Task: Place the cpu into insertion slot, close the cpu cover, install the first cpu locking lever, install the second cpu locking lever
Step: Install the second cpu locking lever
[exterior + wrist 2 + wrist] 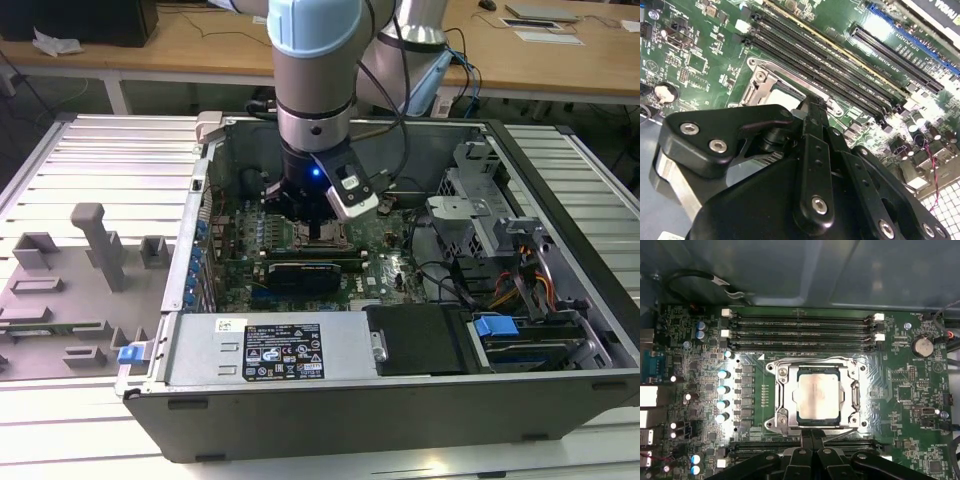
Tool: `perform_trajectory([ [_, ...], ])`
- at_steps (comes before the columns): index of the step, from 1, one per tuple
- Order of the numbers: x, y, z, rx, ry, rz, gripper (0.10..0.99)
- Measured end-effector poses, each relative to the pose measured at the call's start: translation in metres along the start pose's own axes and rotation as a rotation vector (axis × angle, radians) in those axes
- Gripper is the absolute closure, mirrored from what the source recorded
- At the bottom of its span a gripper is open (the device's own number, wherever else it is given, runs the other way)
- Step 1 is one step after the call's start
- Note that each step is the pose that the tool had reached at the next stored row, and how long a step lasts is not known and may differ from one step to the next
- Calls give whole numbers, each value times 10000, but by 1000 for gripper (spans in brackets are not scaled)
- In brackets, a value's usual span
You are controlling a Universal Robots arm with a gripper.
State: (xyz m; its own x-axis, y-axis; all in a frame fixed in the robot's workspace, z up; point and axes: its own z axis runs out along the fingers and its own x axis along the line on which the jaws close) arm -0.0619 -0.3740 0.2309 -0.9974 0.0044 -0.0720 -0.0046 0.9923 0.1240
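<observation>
The cpu (817,396), a pale silvery square chip, lies flat in the insertion slot (800,371) on the green board. The cpu cover (782,390), a silvery metal frame, lies down around it, and the chip shows through its window. A thin wire lever (810,359) runs along the cover's edge beside the memory slots. My gripper (812,434) is shut, with its black fingertips together at this edge of the cover. In the second wrist view the gripper (812,104) reaches the socket rim, partly hiding the cpu (782,94). In the exterior view the gripper (318,228) is low inside the computer case.
Long black memory slots (800,332) flank the socket on two sides. A graphics card (300,272) and the power supply box (270,350) lie toward the case front. The drive cage and cables (480,230) stand at the exterior view's right. A grey fixture tray (80,270) is outside the case.
</observation>
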Motion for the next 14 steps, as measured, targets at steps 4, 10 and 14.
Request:
perform_trajectory([
  [4,45,-86,18,-372,-2,27,980],
  [10,108,-219,65,-903,-4,65,980],
  [14,145,-292,79,-1278,-6,94,980],
])
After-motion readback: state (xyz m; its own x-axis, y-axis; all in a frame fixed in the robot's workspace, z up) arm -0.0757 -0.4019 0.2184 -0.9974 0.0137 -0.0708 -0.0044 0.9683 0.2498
